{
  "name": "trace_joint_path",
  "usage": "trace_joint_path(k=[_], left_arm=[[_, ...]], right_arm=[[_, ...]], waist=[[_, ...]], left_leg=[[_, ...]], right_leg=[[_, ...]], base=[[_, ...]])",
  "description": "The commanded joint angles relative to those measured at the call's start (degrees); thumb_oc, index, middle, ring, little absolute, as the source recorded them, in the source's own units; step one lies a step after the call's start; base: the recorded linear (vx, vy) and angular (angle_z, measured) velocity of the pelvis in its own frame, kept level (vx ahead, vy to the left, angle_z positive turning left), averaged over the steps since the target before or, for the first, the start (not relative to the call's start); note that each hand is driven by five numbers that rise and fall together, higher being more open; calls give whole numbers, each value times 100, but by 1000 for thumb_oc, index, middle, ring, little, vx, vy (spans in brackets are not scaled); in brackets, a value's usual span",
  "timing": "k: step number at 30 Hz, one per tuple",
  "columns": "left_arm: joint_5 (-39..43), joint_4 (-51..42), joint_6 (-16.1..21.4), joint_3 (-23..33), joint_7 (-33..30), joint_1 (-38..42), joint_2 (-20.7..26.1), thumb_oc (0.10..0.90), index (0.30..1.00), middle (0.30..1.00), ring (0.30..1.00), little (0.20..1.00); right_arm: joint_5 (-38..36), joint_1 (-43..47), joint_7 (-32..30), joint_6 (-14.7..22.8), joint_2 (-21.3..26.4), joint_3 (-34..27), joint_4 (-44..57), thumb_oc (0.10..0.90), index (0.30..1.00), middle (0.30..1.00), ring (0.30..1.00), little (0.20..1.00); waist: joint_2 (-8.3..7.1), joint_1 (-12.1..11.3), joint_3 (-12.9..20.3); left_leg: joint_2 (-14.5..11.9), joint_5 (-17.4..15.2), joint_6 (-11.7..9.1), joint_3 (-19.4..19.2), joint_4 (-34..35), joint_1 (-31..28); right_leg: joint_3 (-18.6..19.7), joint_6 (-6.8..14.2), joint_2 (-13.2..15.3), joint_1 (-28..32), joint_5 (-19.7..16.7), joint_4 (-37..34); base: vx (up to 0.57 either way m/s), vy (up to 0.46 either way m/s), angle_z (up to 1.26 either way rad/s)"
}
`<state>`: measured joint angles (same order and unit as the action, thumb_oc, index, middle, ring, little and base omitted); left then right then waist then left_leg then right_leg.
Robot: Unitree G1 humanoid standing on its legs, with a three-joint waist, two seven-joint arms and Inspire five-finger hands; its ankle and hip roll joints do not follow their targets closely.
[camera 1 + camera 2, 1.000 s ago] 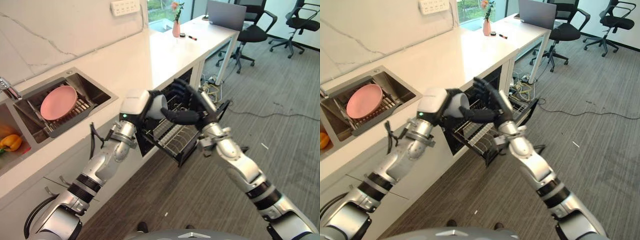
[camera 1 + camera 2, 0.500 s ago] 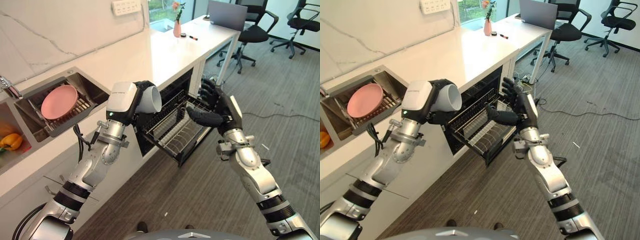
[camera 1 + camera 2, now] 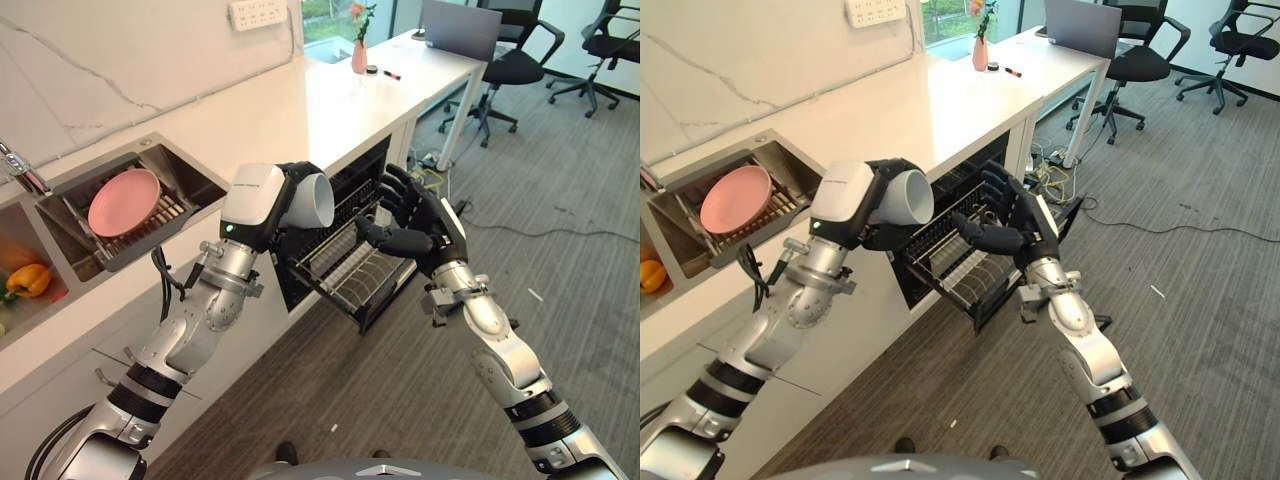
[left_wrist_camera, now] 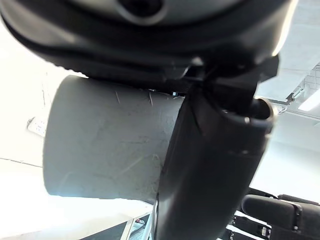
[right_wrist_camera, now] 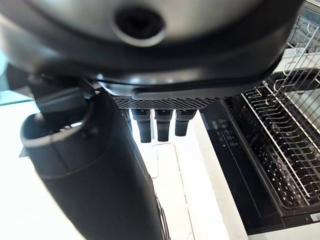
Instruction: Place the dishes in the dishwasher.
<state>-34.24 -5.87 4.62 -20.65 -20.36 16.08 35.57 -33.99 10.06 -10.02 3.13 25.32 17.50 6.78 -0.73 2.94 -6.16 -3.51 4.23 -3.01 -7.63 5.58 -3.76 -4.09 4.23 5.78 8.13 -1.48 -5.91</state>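
Left eye view: the left robot hand (image 3: pixel 290 205) is up over the bench (image 3: pixel 280 110) edge with its fingers wrapped round a white cup (image 3: pixel 312 201), mouth of the cup pointing right toward the open dishwasher (image 3: pixel 350 240). The wire rack (image 3: pixel 345 270) is pulled out under the bench, and the cup sits in the air above its left end, not touching it. The right robot hand (image 3: pixel 420 225) hangs just right of the cup over the rack, fingers spread and mostly straight, holding nothing. Off to the left a pink plate (image 3: pixel 123 202) leans in a drainer inside the sink (image 3: pixel 190 178), and a yellow pepper (image 3: pixel 28 280) sits in the next basin further left. Far end of the bench has a pink vase (image 3: pixel 358 55). Right eye view: same layout, cup (image 3: pixel 906 197) and right robot hand (image 3: pixel 1015 228) near each other but apart. Left wrist view: the cup (image 4: pixel 105 145) lies right against the palm with the thumb (image 4: pixel 210 170) curled across it. Right wrist view: fingers (image 5: pixel 157 122) stick out straight with the white bench beyond them and the rack (image 5: pixel 280 150) off to the right.
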Motion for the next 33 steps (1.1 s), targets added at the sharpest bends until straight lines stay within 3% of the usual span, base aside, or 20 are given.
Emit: trace_joint_path(k=[1,15,27,33], left_arm=[[129,-25,346,-195,-211,1131,89,400,300,300,300,300],[272,-245,456,-496,-126,1210,-19,400,300,300,300,300],[346,-777,565,-641,-144,1298,89,400,300,300,300,300],[677,-1151,721,-1042,37,1518,-37,400,300,300,300,300]], right_arm=[[-243,930,56,634,148,-211,514,800,900,900,900,900],[-393,1065,57,588,98,119,508,800,900,900,900,900],[-839,994,121,410,336,447,312,800,900,900,900,900],[-1207,1306,65,406,261,691,42,800,900,900,900,900]], waist=[[162,-144,388],[188,-161,359],[139,-195,331],[111,-225,321]], left_leg=[[-260,-549,-208,-23,-58,-373],[-240,-547,-196,-2,-58,-365],[-227,-551,-194,55,-58,-335],[-224,-550,-188,79,-58,-317]], right_leg=[[-138,416,142,82,352,91],[-171,414,159,88,350,91],[-195,415,163,62,342,91],[-218,416,168,63,340,91]], base=[[0,0,0],[0,0,0],[0,0,0],[0,0,0]])
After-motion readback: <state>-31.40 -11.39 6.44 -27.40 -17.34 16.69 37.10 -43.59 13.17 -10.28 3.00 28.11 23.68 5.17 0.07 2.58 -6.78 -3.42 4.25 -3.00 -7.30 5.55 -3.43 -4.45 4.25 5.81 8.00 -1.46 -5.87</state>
